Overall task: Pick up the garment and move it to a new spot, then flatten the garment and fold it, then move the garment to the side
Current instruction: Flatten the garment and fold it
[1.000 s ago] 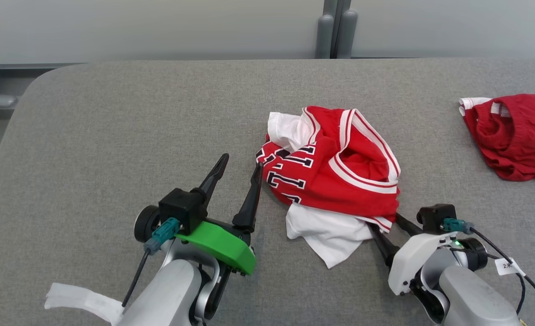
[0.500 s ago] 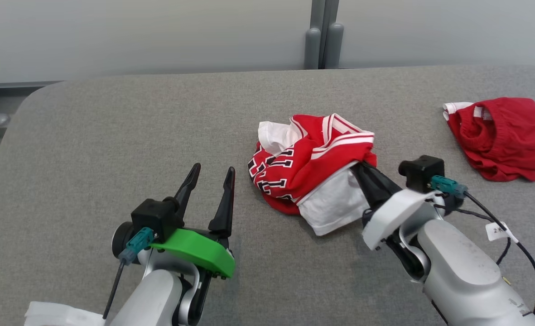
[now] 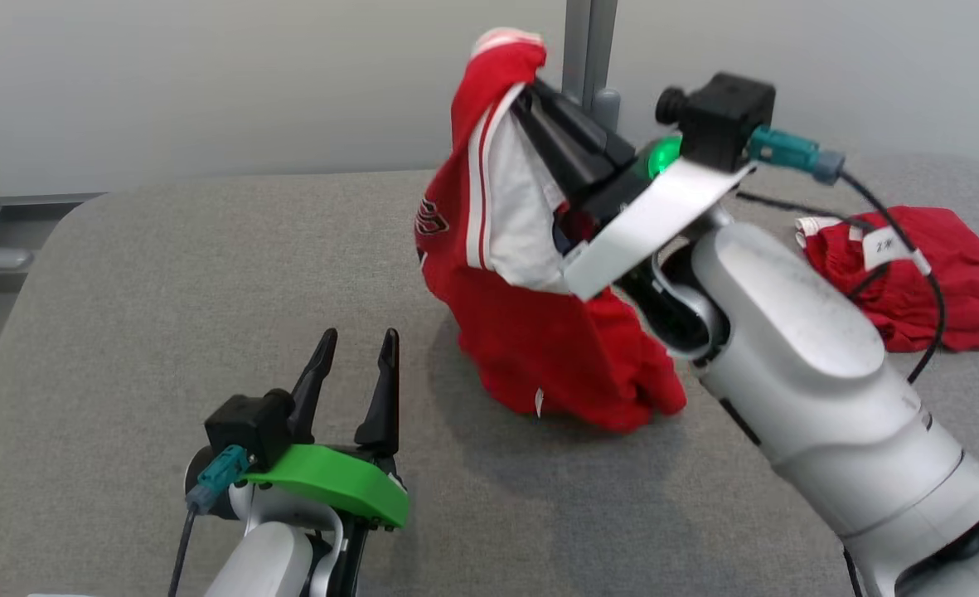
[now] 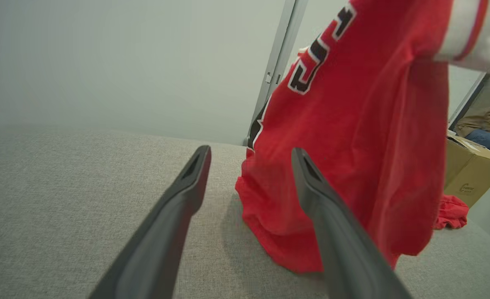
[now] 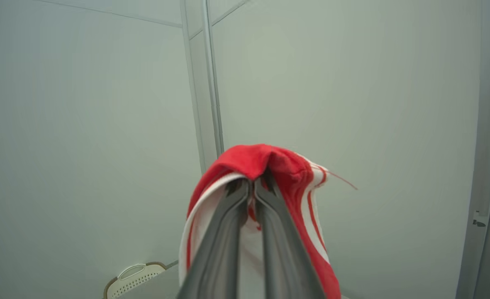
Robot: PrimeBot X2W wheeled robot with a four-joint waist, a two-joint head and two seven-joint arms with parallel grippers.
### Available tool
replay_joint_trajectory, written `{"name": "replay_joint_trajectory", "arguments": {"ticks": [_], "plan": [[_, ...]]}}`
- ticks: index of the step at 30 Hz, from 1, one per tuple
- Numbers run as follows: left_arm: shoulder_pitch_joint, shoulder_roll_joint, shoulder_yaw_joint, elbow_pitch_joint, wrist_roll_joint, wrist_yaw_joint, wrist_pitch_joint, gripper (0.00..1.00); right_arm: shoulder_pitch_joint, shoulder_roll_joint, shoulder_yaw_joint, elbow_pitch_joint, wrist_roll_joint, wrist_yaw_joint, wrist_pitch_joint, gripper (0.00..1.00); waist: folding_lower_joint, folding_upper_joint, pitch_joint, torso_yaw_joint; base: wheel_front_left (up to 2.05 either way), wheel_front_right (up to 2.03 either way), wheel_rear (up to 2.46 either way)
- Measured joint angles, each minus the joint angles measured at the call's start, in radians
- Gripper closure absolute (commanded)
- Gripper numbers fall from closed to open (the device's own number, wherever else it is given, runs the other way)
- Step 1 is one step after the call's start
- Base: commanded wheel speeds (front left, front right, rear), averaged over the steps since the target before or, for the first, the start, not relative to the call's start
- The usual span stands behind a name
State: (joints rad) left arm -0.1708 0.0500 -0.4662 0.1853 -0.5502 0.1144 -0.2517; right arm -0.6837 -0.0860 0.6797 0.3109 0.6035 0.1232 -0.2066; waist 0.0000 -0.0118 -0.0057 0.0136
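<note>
Pick-up stage, partway through. High above the table (image 3: 166,290), right gripper (image 3: 529,93) with fingers pinched together on a bunched fold of the red jersey (image 3: 539,348), close to its striped trim (red-and-white edging and white lining draped over the fingertips in the right wrist view). Hangs from that single pinch in a long drape. Lower end just above the grey surface, so now clear of the table. Black-and-white lettering on the side facing the left arm.

Low at the near side of the table, left gripper (image 3: 359,337) with fingers apart and nothing between them. Aimed toward the hanging cloth, near it but not touching.

Far right of the table: second red garment (image 3: 953,282), crumpled, well apart from the jersey, not being handled.

Done, judging from this: the grasp and most of the lift. Left to do: carry to the new spot, set down, spread flat, fold, shift aside, which is nearly the whole job. Probably a two-gripper affair once spreading begins. Worth watching: one pinch on bunched layers, so a slip possible in transit, and a low-hanging end liable to drag.
</note>
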Motion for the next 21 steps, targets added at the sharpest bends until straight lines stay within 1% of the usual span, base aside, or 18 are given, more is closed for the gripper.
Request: {"name": "replay_joint_trajectory", "arguments": {"ticks": [1,2,5,8,10,12,14,16,18,19,21], "plan": [[0.001,0.0,0.009,-0.002,0.0,0.001,0.0,0.0,-0.034,0.003,-0.006,0.0,0.011,0.0,0.013,1.0,0.0,0.0,-0.001,0.004,0.0,0.0,0.0],[0.001,0.0,0.021,-0.008,0.0,0.001,0.0,0.0,-0.095,0.014,-0.051,0.002,0.035,0.0,0.028,1.0,0.0,0.0,-0.004,0.013,0.0,0.0,0.0],[0.002,-0.002,0.054,-0.023,0.0,0.002,0.0,0.0,-0.174,0.02,-0.15,0.005,0.079,-0.003,0.029,1.0,0.0,0.0,-0.007,0.033,0.0,0.0,0.0],[0.002,-0.002,0.093,-0.04,0.002,0.002,0.0,0.0,-0.238,0.019,-0.258,0.021,0.107,-0.067,0.025,1.0,0.0,0.0,-0.01,0.055,0.0,0.0,0.0],[0.004,-0.001,0.119,-0.049,0.002,0.003,0.0,0.0,-0.249,0.008,-0.305,0.063,0.122,-0.105,0.031,1.0,0.0,0.0,-0.012,0.071,0.0,0.0,0.0],[0.016,-0.002,0.144,-0.063,0.007,0.005,0.0,0.0,-0.231,-0.022,-0.304,0.134,0.119,-0.132,0.068,1.0,0.0,0.0,-0.014,0.085,0.0,0.0,0.0],[0.037,0.0,0.177,-0.073,0.009,0.005,0.0,0.0,-0.172,-0.057,-0.269,0.214,0.108,-0.143,0.116,1.0,0.0,0.0,-0.014,0.094,0.0,0.0,0.0],[0.056,0.003,0.191,-0.078,0.009,0.008,0.0,0.0,-0.072,-0.081,-0.23,0.291,0.106,-0.143,0.164,1.0,0.0,0.0,-0.01,0.093,0.0,0.0,0.0],[0.069,0.002,0.188,-0.085,0.013,0.009,0.0,0.0,0.04,-0.101,-0.198,0.357,0.094,-0.145,0.193,1.0,0.0,0.0,-0.003,0.089,0.0,0.0,0.0],[0.072,0.002,0.18,-0.088,0.017,0.009,0.0,0.0,0.085,-0.113,-0.189,0.384,0.085,-0.155,0.201,1.0,0.0,0.0,0.002,0.086,0.0,0.0,0.0],[0.073,0.001,0.162,-0.095,0.019,0.009,0.0,0.0,0.145,-0.134,-0.191,0.415,0.081,-0.164,0.205,1.0,0.0,0.0,0.014,0.082,0.0,0.0,0.0]]}}
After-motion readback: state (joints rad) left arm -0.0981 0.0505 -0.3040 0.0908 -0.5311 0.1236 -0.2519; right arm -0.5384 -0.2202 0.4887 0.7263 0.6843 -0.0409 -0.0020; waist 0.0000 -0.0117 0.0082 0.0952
